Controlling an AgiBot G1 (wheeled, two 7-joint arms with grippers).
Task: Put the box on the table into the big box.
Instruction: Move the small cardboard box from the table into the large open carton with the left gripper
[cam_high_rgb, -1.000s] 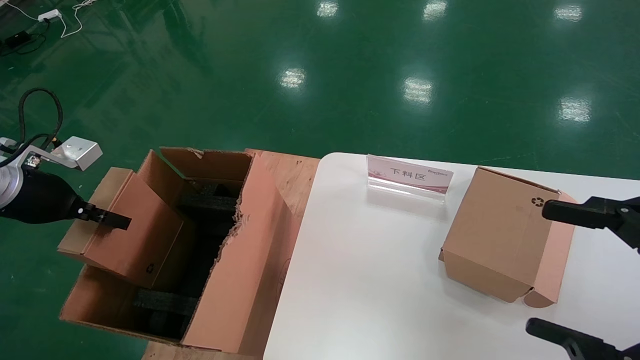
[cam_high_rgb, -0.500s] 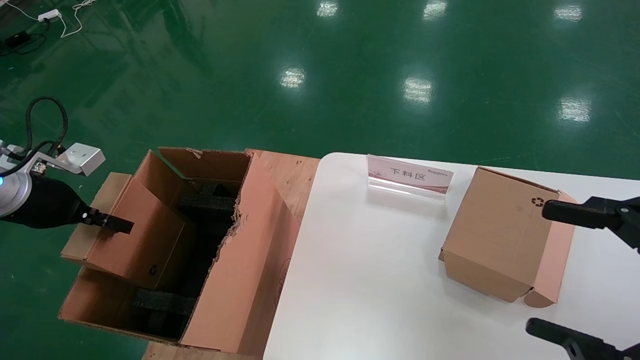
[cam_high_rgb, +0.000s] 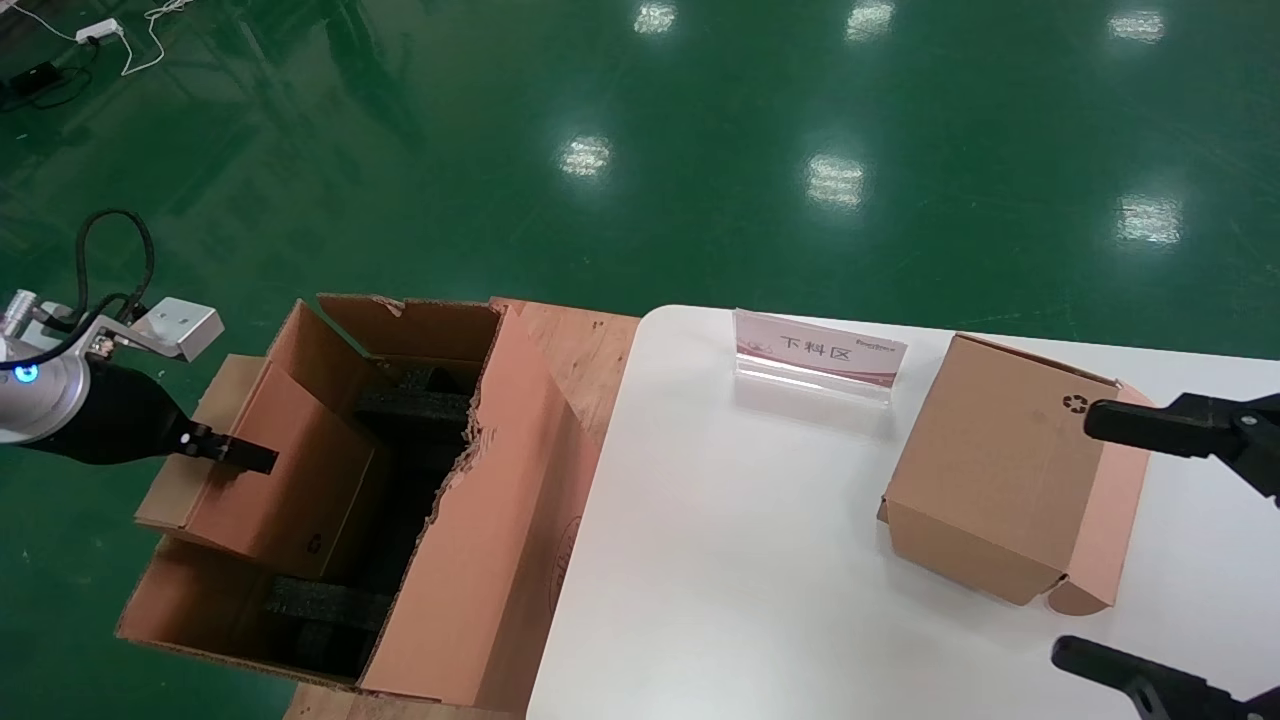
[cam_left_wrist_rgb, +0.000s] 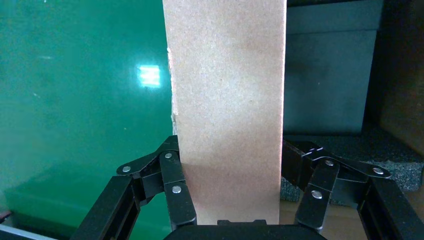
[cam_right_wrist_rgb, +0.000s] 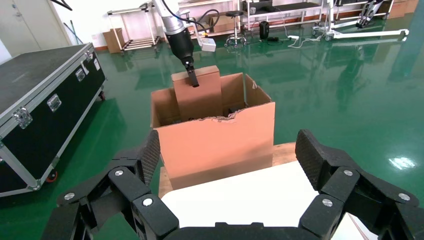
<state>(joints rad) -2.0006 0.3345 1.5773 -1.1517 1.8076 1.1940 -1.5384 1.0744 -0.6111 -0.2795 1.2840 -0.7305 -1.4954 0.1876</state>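
Left gripper: clamped on the box, which it holds upright, lower end inside the big box, against its left wall. Big box: on a wooden board, touching the table. Table: bears a sign stand and a cube-like carton. Right gripper: spread wide, flanking that carton.

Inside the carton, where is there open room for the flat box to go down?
The left gripper holds the box upright at the big box left wall. Open room: the dark gap between the box and the torn right wall, bordered by black foam blocks near and far.
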